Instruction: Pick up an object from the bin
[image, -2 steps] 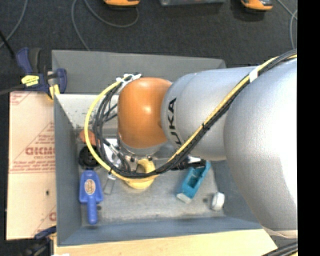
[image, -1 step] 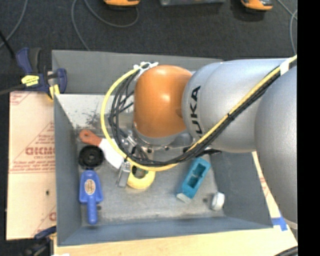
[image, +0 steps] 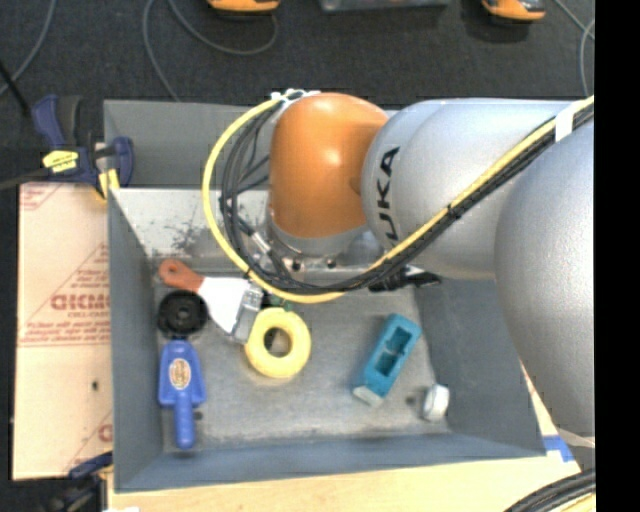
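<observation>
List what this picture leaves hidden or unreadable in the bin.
Camera view:
The gripper: mostly covered by the arm's orange cover.
The scraper: its white blade's far end runs under the gripper.
The back of the bin: covered by the arm.
The small silver thing at the front right: too small to identify.
The label on the blue handle: too small to read.

Arm (image: 330, 180) covers bin (image: 300, 455) rear. Left crowded: black disc (image: 182, 314), blue tool (image: 180, 380), yellow ring (image: 276, 345). Floor bare between yellow ring, blue block (image: 386, 358).
</observation>
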